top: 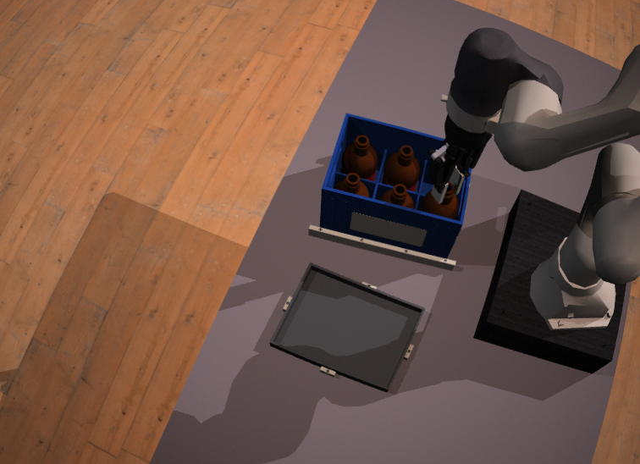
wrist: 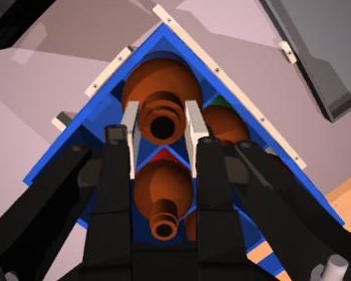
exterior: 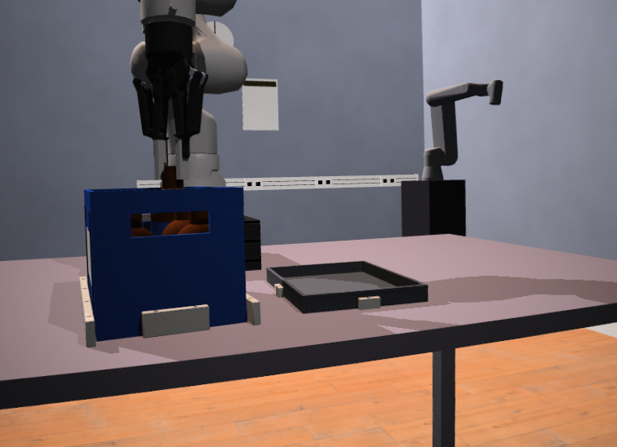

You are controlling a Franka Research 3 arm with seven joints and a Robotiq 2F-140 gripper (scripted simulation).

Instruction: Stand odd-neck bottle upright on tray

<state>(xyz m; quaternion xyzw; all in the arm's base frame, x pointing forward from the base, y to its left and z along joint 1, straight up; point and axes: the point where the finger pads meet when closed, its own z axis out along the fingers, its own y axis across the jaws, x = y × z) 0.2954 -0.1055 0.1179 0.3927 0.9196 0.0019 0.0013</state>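
My gripper (top: 447, 185) (exterior: 170, 161) (wrist: 162, 118) points down over the crate's front right compartment. Its pads are shut on the neck of a brown bottle (top: 437, 207) (exterior: 169, 179) (wrist: 163, 82), just about its mouth. In the wrist view this bottle looks larger than its neighbours and seems raised a little; its body is still inside the blue crate (top: 333, 212) (exterior: 164, 272). Four other brown bottles stand there: back left (top: 360, 160), back middle (top: 401, 167), front left (top: 352, 183) and front middle (top: 398, 196). The back right compartment looks empty. The dark tray (top: 341, 324) (exterior: 335, 281) (wrist: 337, 35) lies flat with nothing on it.
A long pale strip (top: 382, 246) (wrist: 217, 70) lies along the crate's front side, between crate and tray. Small pale blocks (top: 328, 371) (exterior: 368, 303) (wrist: 287, 52) edge the tray. The crate's walls and dividers surround the bottle bodies. The black robot base (top: 507, 282) stands right of the crate.
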